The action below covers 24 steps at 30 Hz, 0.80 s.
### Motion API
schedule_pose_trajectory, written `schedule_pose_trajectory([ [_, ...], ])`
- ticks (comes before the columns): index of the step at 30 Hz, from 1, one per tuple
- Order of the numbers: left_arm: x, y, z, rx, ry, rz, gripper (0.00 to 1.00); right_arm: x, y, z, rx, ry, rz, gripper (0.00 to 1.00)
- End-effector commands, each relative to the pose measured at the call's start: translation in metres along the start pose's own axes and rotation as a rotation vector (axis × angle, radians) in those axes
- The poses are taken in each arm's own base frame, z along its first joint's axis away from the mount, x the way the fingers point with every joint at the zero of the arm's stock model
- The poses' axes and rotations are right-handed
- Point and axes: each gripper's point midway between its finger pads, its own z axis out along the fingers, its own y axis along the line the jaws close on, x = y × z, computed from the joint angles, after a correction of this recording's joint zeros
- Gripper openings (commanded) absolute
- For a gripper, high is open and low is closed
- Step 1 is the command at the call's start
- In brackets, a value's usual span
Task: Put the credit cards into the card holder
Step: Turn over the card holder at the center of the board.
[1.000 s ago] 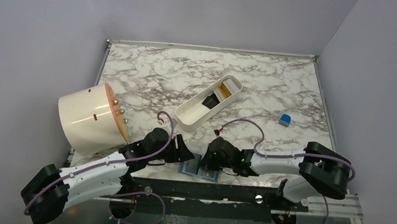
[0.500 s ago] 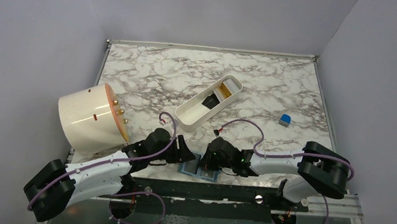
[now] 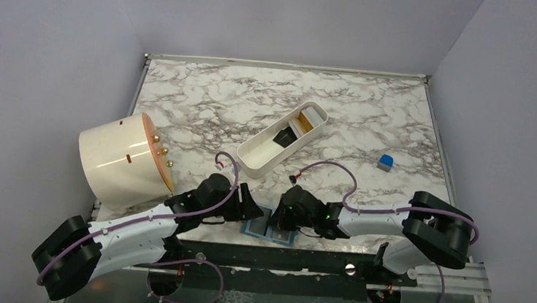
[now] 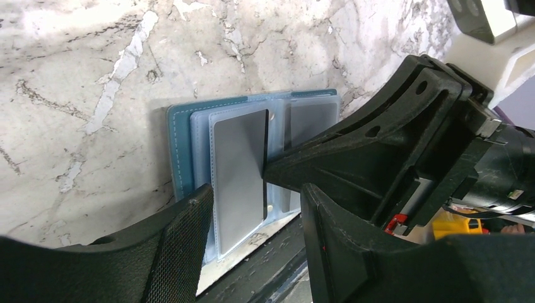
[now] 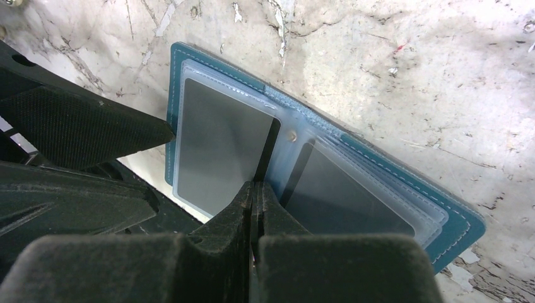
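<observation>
The teal card holder (image 3: 266, 227) lies open at the table's near edge, its clear pockets up (image 5: 378, 189). My right gripper (image 5: 255, 184) is shut on the raised dark edge of a grey credit card (image 5: 217, 151). The card lies over the holder's left pocket; how far it is inside I cannot tell. A dark card (image 5: 344, 192) sits in the right pocket. My left gripper (image 4: 255, 211) is open and empty, its fingers (image 4: 180, 246) straddling the holder's near-left part (image 4: 183, 145). In the top view, left gripper (image 3: 251, 210) and right gripper (image 3: 283, 217) meet over the holder.
A long white tray (image 3: 254, 159) mid-table holds more cards (image 3: 305, 122), gold, pale and black. A cream cylinder (image 3: 122, 157) lies on its side at the left. A small blue cube (image 3: 386, 161) sits at the right. The table's black front rail (image 3: 315, 260) runs just below the holder.
The left arm's rear links have shifted slightly. Both grippers, the card and the holder stay where they were.
</observation>
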Motion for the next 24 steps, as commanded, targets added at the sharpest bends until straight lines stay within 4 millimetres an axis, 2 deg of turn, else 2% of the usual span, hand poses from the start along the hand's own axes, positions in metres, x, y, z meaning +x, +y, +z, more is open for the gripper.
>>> schedule_pose_trajectory([
  [1, -0.003, 0.001, -0.002, -0.011, -0.012, 0.024, 0.55, 0.017, -0.027, 0.004, 0.086, 0.044, -0.017, 0.01],
  [10, 0.000, 0.001, 0.000, -0.002, -0.006, 0.016, 0.55, 0.017, -0.027, 0.005, 0.088, 0.043, -0.020, 0.01],
  [24, 0.002, -0.020, -0.006, 0.105, 0.007, -0.026, 0.55, 0.016, -0.026, 0.005, 0.079, 0.037, -0.028, 0.01],
])
